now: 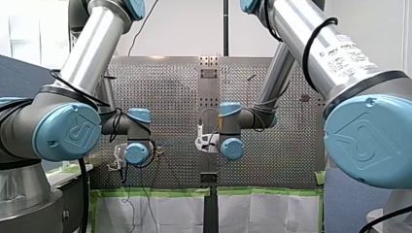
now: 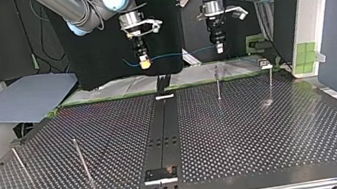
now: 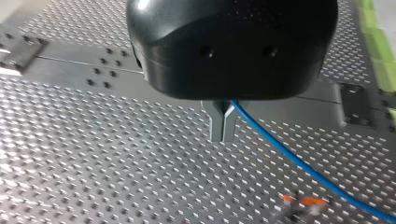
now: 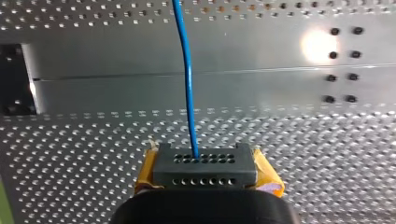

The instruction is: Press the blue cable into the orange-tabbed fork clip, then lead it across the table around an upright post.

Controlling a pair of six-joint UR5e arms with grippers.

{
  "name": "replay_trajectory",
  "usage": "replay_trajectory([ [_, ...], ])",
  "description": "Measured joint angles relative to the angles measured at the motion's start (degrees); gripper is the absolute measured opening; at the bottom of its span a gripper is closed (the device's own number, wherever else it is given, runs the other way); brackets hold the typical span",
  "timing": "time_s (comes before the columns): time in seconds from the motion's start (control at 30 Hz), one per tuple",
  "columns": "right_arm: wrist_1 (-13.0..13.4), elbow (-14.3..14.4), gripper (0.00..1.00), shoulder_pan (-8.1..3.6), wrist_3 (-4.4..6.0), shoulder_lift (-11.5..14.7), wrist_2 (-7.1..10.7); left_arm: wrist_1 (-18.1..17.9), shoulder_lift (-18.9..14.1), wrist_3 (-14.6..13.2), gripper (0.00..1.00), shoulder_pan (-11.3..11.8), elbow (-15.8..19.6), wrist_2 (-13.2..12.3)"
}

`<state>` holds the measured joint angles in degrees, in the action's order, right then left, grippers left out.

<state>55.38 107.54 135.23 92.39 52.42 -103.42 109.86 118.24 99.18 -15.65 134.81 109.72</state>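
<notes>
It was a robotics lab — my left arm (image 1: 92, 48) and my right arm (image 1: 291, 24), big industrial machines of bare metal, stood over a perforated metal table (image 2: 262, 126) studded with upright posts (image 2: 82, 160) — its edge masked in green tape (image 1: 155, 192) and white sheeting (image 1: 170, 213).

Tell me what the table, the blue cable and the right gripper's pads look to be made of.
The table: bare metal, likely aluminium, perforated; it throws bright glare. The blue cable: smooth, plastic-like jacket; the core is hidden. The pads on my right gripper: matte yellow, soft-looking, perhaps rubber or tape; their edges look wrinkled.
</notes>
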Motion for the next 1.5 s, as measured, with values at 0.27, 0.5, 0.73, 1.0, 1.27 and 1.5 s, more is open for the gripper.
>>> replay_trajectory([
  [0.27,0.7,-1.9,0.0,-0.8,1.04,-4.7,1.52,-0.1,0.9,-1.1,0.0,1.1,0.0,0.1],
  [0.5,0.6,-4.2,0.0,-1.97,1.6,-8.7,2.94,-0.3,1.0,-1.8,0.0,2.1,0.0,-0.2],
  [0.73,0.0,-6.5,0.0,-3.02,1.74,-12.5,3.21,-1.3,2.1,-0.3,0.0,3.4,-0.2,-1.2],
  [1.0,-1.6,-8.0,0.0,-4.07,1.58,-14.6,3.46,-4.4,6.8,1.8,0.0,4.2,-3.7,-2.9],
  [1.27,-3.5,-9.8,0.0,-4.71,1.38,-14.7,3.48,-4.3,11.0,2.1,0.0,5.5,-5.8,-3.2],
  [1.5,-4.8,-11.8,0.0,-4.9,1.09,-14.7,4.14,-4.4,13.4,2.2,0.0,6.9,-6.2,-3.5],
])
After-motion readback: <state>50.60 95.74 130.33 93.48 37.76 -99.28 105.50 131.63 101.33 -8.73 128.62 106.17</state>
